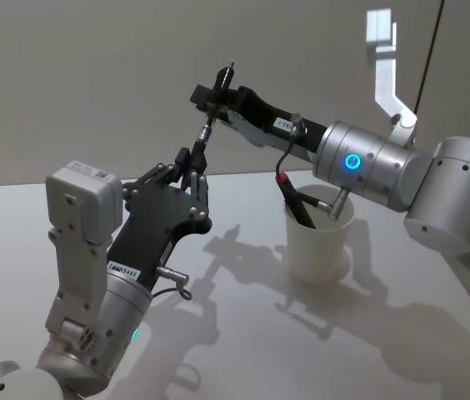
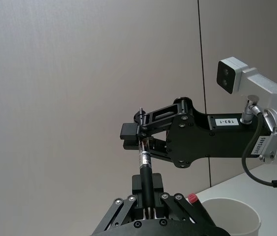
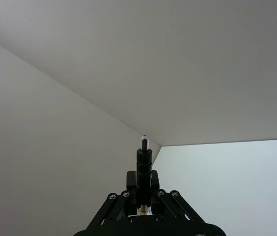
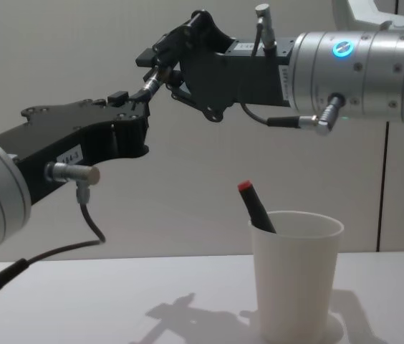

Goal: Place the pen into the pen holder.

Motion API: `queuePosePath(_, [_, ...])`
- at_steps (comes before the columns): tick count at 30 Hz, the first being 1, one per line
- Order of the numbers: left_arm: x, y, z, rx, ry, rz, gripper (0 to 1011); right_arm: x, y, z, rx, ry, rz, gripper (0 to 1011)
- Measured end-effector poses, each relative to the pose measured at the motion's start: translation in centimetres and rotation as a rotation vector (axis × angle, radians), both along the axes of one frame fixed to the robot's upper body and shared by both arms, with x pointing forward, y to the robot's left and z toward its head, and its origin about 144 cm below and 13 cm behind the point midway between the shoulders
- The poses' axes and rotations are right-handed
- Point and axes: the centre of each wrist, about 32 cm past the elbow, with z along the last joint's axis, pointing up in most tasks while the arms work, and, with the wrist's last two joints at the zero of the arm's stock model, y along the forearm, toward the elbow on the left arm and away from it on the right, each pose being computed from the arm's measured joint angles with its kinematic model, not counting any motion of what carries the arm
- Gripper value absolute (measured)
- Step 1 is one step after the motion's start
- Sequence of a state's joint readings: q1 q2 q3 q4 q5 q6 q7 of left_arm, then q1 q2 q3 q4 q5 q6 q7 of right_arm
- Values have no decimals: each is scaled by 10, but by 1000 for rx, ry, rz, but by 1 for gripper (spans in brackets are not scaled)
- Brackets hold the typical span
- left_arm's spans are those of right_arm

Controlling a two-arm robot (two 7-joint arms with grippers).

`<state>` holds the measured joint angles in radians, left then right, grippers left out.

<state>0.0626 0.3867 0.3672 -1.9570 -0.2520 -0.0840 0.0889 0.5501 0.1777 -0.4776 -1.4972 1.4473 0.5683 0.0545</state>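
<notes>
Both grippers, left [image 1: 192, 164] and right [image 1: 217, 96], clench one slim black pen [image 1: 207, 127] with a metal band, above the white cup [image 1: 318, 242].

Black pen [image 1: 207, 125] held aloft, white pen holder [image 1: 318, 242] upright on table

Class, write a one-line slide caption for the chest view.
Both tools, left and right, grip one pen in mid-air above the white pen holder.
</notes>
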Motion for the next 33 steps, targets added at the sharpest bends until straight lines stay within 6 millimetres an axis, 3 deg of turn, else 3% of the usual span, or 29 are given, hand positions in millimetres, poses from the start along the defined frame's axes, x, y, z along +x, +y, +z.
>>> queuePosePath(12, [0,0,0,-1,-1,0,151,0,0,0,-3,1,-2,130])
queuePosePath(23, [0,0,0,-1,-1,0,485,0,0,0,-3,1,-2,130])
queuePosePath(26, [0,0,0,-1,-1,0,627,0,0,0,-3,0,-2,130])
queuePosePath(33, [0,0,0,0,-1,0,793,2,-1,7,-9,-30,-25,130])
